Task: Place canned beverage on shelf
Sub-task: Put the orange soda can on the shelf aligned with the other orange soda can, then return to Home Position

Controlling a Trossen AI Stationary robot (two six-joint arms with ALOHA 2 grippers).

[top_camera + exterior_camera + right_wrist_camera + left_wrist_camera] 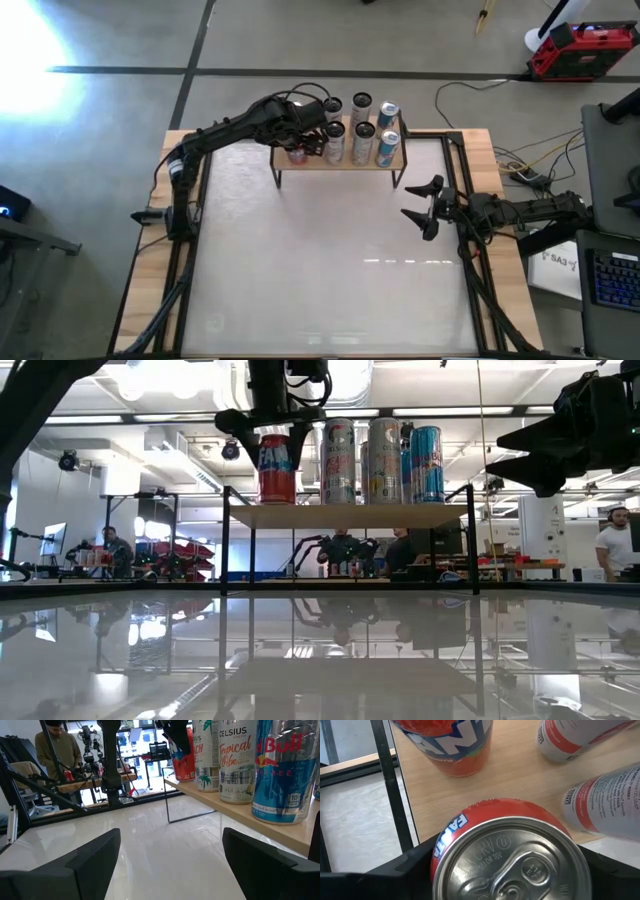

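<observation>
Red can (505, 855) at shelf's (340, 161) left edge, between left end effector (303, 143) fingers, grip uncertain

Overhead looking down, table-level across, wrists close, all sharing shelf (340, 160)

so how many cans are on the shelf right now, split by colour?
Orange Fanta cans: 2
White Celsius cans: 4
Blue Red Bull cans: 2
Total: 8, all standing on the shelf
</observation>
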